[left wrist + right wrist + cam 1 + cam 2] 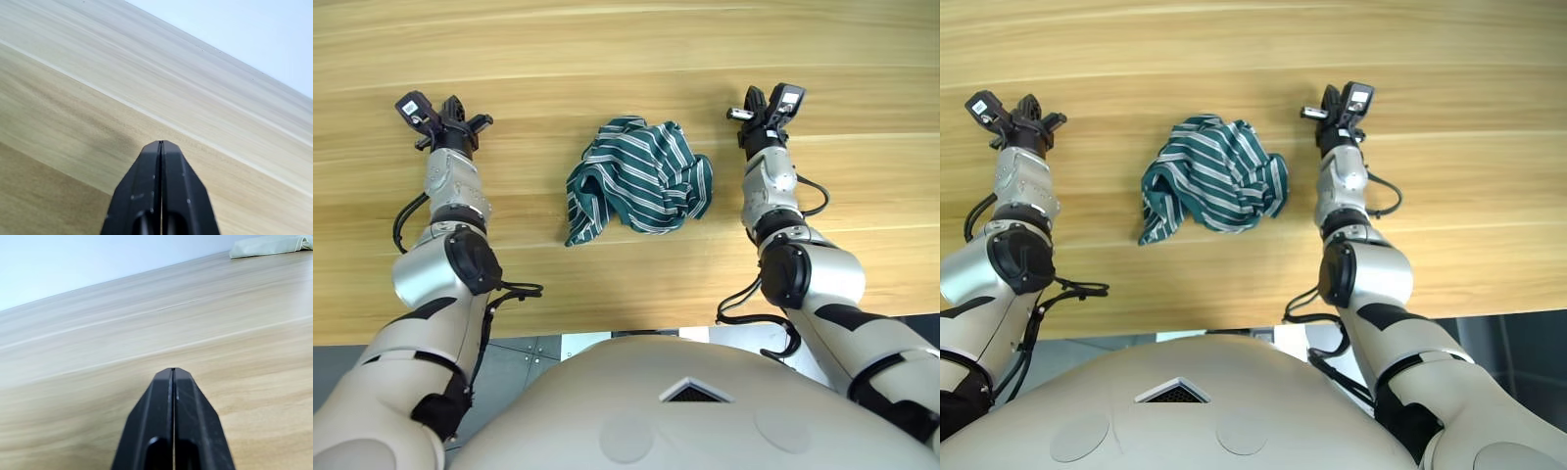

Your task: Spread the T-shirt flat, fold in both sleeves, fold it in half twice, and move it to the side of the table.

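the left gripper [161,145] is closed, its two black fingers pressed together tip to tip with nothing between them, above the wooden table [607,59]. the right gripper [173,371] is likewise closed and empty, its fingers meeting along a thin seam over the wood. the t-shirt [641,176], green with white stripes, lies crumpled in a heap on the table between the two arms, apart from both grippers and somewhat nearer the right one. a pale cloth [268,246] lies far off on the table.
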You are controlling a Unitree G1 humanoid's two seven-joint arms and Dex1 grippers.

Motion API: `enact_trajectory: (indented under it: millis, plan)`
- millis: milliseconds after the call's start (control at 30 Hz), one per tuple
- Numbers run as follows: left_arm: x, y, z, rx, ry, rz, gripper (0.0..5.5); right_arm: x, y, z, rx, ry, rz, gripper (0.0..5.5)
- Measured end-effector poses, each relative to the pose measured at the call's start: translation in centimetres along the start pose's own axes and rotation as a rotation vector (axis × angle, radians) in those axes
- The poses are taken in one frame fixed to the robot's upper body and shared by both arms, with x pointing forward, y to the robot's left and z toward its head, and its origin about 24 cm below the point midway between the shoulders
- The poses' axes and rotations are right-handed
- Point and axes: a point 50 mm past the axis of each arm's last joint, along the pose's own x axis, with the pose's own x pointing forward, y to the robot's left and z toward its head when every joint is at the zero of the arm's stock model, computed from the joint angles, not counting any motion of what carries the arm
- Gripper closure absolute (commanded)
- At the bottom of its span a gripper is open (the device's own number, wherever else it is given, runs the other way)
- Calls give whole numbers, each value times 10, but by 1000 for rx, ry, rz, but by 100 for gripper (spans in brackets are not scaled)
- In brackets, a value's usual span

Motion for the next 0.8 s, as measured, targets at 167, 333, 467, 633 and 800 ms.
enact_trajectory:
  millis: [167, 333, 467, 633, 800]
  plan:
    - [0, -2, -1, -1, 1, -27, 550, 0, 0, 0, -1, 0, -1, 547]
    - [0, -4, -1, 0, 4, -42, 550, 0, 0, 0, -2, 0, -2, 547]
    - [0, -5, -2, 2, 3, -61, 550, 1, 0, 1, 7, 11, -4, 547]
    - [0, -6, -1, 31, -7, -62, 550, 2, 1, 1, 9, 17, -9, 547]
    - [0, -8, 0, 26, -27, -85, 550, 2, 1, 1, 17, 17, -1, 547]
